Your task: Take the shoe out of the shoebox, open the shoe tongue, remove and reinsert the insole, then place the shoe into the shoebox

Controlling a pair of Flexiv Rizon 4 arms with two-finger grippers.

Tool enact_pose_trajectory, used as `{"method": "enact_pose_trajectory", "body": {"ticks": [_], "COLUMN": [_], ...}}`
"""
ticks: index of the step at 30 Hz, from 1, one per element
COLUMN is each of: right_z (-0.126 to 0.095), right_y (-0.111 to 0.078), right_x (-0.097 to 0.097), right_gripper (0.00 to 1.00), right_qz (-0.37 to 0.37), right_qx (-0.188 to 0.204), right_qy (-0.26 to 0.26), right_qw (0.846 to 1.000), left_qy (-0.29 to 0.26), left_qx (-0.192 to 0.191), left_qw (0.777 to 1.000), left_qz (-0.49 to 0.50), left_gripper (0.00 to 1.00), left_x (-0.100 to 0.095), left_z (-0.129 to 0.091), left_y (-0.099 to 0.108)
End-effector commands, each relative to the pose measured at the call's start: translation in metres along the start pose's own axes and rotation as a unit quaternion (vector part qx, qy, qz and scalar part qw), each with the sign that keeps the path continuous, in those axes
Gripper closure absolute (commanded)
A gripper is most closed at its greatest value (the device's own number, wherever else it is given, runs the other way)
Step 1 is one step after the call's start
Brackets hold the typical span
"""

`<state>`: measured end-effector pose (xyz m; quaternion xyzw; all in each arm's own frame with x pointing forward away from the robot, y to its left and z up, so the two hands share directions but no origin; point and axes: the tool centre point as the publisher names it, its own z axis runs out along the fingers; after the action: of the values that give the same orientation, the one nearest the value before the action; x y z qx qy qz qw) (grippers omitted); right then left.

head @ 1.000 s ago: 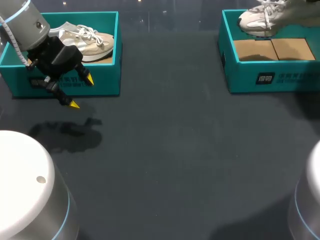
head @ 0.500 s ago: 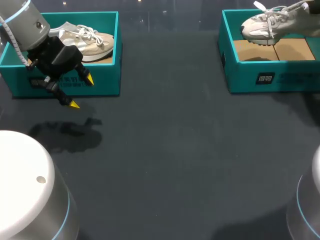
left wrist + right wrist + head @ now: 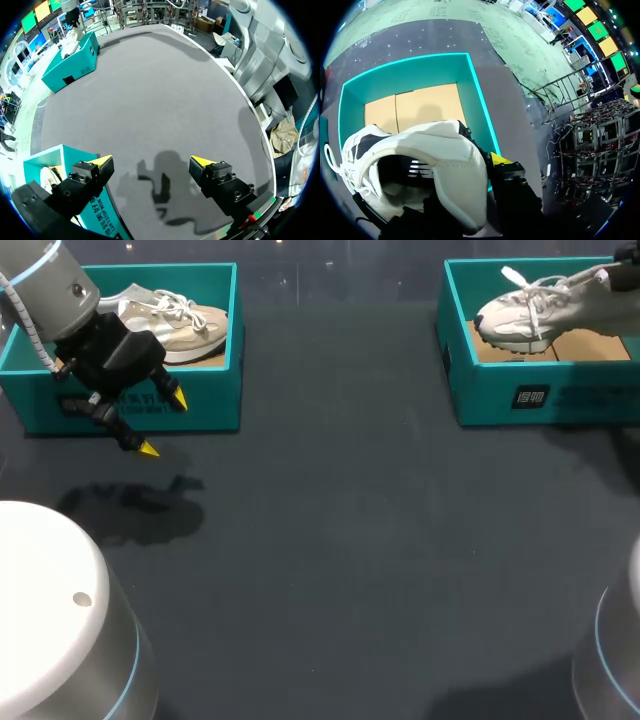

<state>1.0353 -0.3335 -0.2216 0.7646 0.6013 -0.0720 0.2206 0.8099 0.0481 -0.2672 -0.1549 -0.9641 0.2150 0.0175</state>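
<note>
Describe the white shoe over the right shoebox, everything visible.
The white shoe is a laced sneaker with grey panels and loose laces. It hangs tilted over the teal shoebox, toe toward its left wall, heel at the right gripper, one yellow tip showing outside the padded heel collar. Its opening looks dark.

Quick count: two teal shoeboxes, the first box [image 3: 205, 410] right beside the left gripper [image 3: 163, 425] and the second box [image 3: 500, 400] below the right gripper [image 3: 492, 164], and two shoes, a beige shoe [image 3: 178, 322] in the first, a white shoe [image 3: 540, 308] clamped over the second.
</note>
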Motion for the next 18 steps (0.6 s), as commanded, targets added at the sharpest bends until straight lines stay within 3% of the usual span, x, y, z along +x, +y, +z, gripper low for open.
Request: {"method": "enact_pose_trajectory", "body": {"ticks": [1, 7, 18], "right_z": [0.011, 0.017, 0.017], "right_y": [-0.006, -0.017, -0.018], "right_x": [0.001, 0.004, 0.003], "right_gripper": [1.0, 1.0, 1.0], "right_qz": [-0.001, -0.01, -0.013], "right_qx": [0.002, 0.009, 0.014], "right_qy": [0.008, 0.006, 0.007], "right_qw": [1.0, 1.0, 1.0], "left_qy": [0.0, 0.0, 0.0], "left_qx": [-0.001, -0.001, -0.001], "left_qw": [1.0, 1.0, 1.0], "left_qz": [0.0, 0.0, 0.0], "left_gripper": [0.0, 0.0, 0.0], "left_x": [0.001, 0.001, 0.001], "left_z": [-0.001, -0.001, -0.001], "left_y": [0.0, 0.0, 0.0]}}
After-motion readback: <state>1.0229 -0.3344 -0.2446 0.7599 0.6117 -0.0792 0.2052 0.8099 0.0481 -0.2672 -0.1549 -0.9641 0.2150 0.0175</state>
